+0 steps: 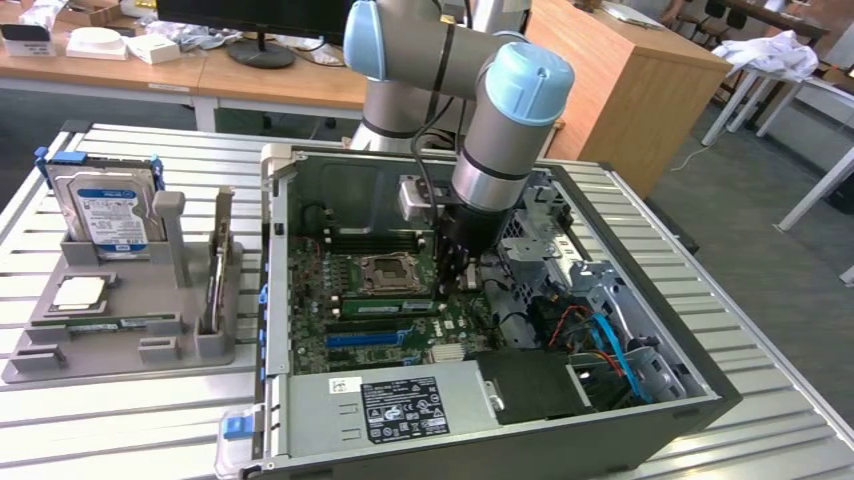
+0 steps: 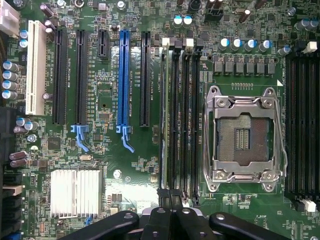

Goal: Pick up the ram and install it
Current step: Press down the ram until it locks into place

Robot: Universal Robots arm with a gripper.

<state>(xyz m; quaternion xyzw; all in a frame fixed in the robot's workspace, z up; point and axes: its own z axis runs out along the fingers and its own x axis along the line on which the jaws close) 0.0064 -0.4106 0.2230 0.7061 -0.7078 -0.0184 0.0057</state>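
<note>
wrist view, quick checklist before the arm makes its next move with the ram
1. end effector shut: ok, fingers closed together.
2. end effector lined up with the memory slots: ok, it sits at the end of the bank beside the processor socket.
3. ram fully seated: cannot tell, seen edge-on along the outer slot.
4. slot latches closed: cannot tell.
5. processor socket clear: ok, empty and apart from the end effector.
6. spare stick in the grey holder: ok, standing on edge.
</note>
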